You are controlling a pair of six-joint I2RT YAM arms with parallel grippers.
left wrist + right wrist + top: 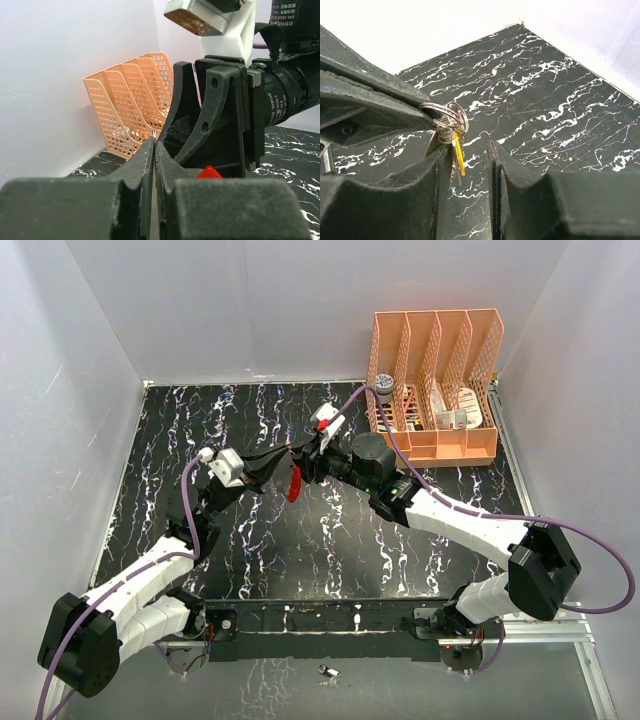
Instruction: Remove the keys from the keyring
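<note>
Top view: left gripper [283, 456] and right gripper [306, 454] meet tip to tip above the middle of the black marbled table [330, 560]. Red key [293, 483] dangles just below them. Keyring too small to make out here. Orange file rack [435, 380] at far right corner. Left wrist: left gripper [154, 148] fingers pressed together, only a glint of metal at the tips. The right gripper's body blocks the rest, with a red corner low down. Right wrist, the one clear look: keyring [449, 117], coiled silvery wire, pinched at its edge by the left gripper [424, 111]. Right gripper [470, 150] jaws apart, ring just above one finger, yellow key [458, 159] hanging along that finger's inner face.
</note>
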